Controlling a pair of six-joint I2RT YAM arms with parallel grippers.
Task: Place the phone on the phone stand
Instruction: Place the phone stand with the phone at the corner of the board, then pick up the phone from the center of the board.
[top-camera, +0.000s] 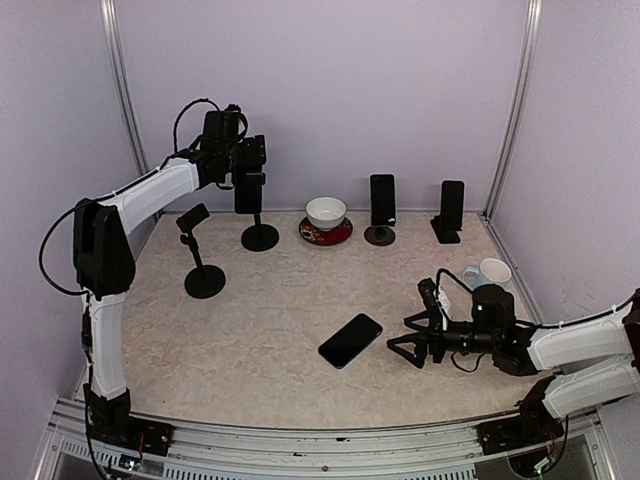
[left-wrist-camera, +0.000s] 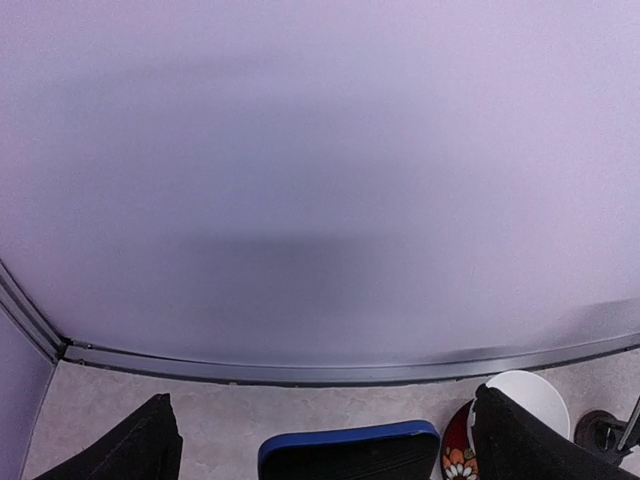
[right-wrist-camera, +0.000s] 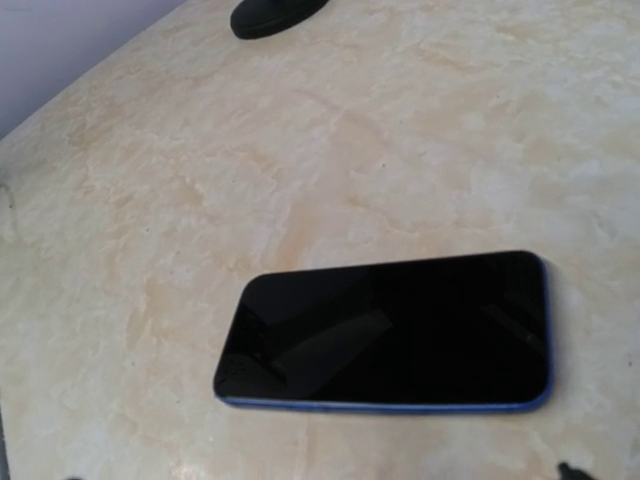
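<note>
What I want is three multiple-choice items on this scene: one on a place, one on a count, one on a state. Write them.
1. Where on the table does the flat phone lie?
A. far left corner
B. along the back edge
C. just before the right gripper

2. How many phones show in the top view?
A. four
B. one
C. seven

3. How does the right gripper stand?
A. shut on the phone
B. open
C. shut, empty

Answers: C, it lies just ahead of the fingers; A, three upright phones plus the flat one; B, its fingers are spread with nothing between.
</note>
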